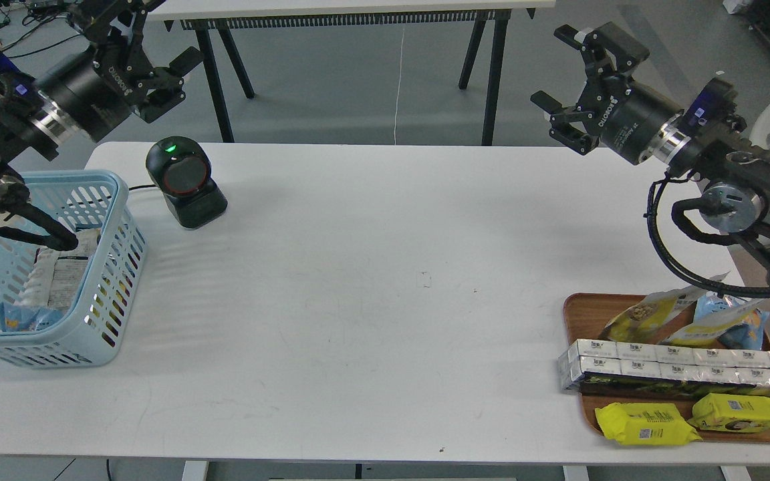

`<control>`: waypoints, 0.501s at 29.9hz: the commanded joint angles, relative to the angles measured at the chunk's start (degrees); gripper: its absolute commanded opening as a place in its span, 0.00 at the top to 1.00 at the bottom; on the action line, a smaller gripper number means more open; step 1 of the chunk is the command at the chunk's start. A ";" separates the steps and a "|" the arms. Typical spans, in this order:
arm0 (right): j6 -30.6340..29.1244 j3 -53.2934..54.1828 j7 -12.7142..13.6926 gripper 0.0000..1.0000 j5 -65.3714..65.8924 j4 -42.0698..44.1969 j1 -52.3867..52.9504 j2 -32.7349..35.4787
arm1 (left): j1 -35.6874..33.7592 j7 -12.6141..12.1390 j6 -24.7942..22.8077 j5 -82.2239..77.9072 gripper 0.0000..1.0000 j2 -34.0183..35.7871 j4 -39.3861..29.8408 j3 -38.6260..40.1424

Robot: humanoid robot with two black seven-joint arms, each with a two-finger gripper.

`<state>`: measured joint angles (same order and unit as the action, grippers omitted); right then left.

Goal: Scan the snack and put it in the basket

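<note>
The snack (647, 314), a grey-white and yellow pouch with a round picture of beige beans, leans at the back of the brown wooden tray (575, 314) at the table's right front. The light blue basket (107, 267) stands at the left edge with a few packets inside. My left gripper (174, 83) hangs open and empty above the table's far left corner, behind the basket. High over the far right of the table, well above the tray, my right gripper (552, 77) is open and holds nothing.
A black barcode scanner (184, 182) with a green light stands at the back left, right of the basket. On the tray also lie a blue-and-yellow bag (732, 321), a row of grey-white cartons (679, 364) and two flat yellow packets (646, 424).
</note>
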<state>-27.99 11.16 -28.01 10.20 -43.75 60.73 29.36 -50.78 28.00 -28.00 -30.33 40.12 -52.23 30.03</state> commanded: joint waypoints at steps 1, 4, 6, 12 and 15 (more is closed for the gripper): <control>-0.01 0.00 0.01 0.01 0.00 0.07 0.00 -0.09 | 1.56 0.00 0.00 0.01 0.00 0.05 -0.68 0.20; -0.01 0.00 0.01 0.01 0.00 -0.11 0.00 0.00 | 1.83 0.00 0.00 0.01 0.00 0.05 -0.59 0.38; -0.01 0.00 0.01 0.01 0.00 -0.02 0.09 0.35 | 1.83 0.00 0.00 0.01 0.00 0.05 -0.16 0.56; -0.01 -1.31 0.01 0.01 9.38 0.33 4.73 3.68 | 1.92 0.00 0.00 -0.52 0.00 -0.04 1.34 0.47; -0.01 -1.75 0.01 0.01 19.21 -0.10 9.04 8.42 | 1.65 0.00 0.00 -0.60 0.00 -0.13 1.43 0.38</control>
<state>-28.02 9.80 -27.97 20.66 -43.47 65.97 33.82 -48.85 28.00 -28.00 -30.80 40.10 -51.01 30.59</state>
